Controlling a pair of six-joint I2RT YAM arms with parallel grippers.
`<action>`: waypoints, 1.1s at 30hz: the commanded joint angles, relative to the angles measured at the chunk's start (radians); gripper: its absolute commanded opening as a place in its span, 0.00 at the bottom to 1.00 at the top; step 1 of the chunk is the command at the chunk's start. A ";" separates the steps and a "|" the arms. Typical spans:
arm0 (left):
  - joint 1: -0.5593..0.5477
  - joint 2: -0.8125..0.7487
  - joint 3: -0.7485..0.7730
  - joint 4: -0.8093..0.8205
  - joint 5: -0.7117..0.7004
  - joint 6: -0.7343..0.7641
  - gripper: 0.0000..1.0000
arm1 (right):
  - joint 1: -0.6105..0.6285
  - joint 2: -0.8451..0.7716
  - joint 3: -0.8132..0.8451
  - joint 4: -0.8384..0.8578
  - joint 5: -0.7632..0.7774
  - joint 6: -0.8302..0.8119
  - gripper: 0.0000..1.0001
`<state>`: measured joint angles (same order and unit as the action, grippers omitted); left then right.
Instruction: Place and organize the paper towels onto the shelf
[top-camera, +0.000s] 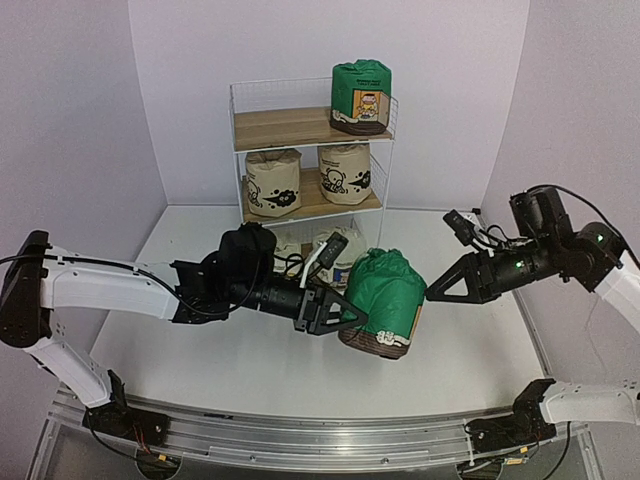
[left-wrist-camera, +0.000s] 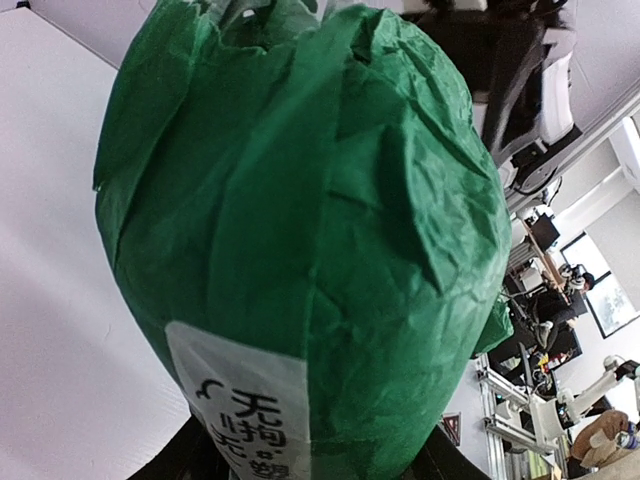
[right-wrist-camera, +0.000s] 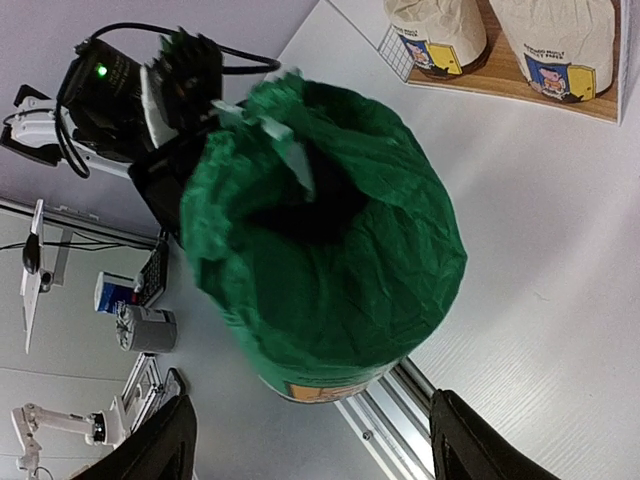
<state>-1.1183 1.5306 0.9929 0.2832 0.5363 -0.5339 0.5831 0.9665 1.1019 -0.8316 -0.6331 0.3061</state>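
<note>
While stretching in from the left side, the left gripper (top-camera: 338, 312) is clenching the held green roll (top-camera: 385, 298) by its crinkled side. In the left wrist view its dark fingers (left-wrist-camera: 180, 465) are pressing in on either flank of the wrapper. That roll is leaning at a tilt over the middle of the white table (top-camera: 180, 350), just in front of the shelf (top-camera: 280, 125). Its base is held clear of the table.

On the shelf, two beige rolls (top-camera: 273, 182) are sitting side by side on the middle board. Two white rolls (right-wrist-camera: 553, 45) with blue-yellow labels are standing on the lowest board. A second green roll (top-camera: 362, 95) is occupying the right end of the top board.

Farther right, the right gripper (top-camera: 432, 293) is hanging just beside the held green roll. Its fingers (right-wrist-camera: 160, 445) are standing spread and released, gripping nothing.
</note>
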 joint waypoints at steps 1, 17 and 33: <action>0.000 -0.076 0.013 0.200 -0.039 -0.062 0.15 | 0.000 0.014 -0.077 0.208 -0.078 0.086 0.77; -0.001 -0.064 0.026 0.242 -0.028 -0.071 0.14 | 0.026 0.054 -0.180 0.593 -0.193 0.197 0.83; 0.000 -0.041 0.095 0.095 -0.104 -0.057 0.13 | 0.088 0.087 -0.131 0.591 -0.308 0.093 0.84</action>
<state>-1.1013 1.5024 0.9958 0.3127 0.4777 -0.6003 0.6066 1.0436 0.9146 -0.3096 -0.7746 0.4443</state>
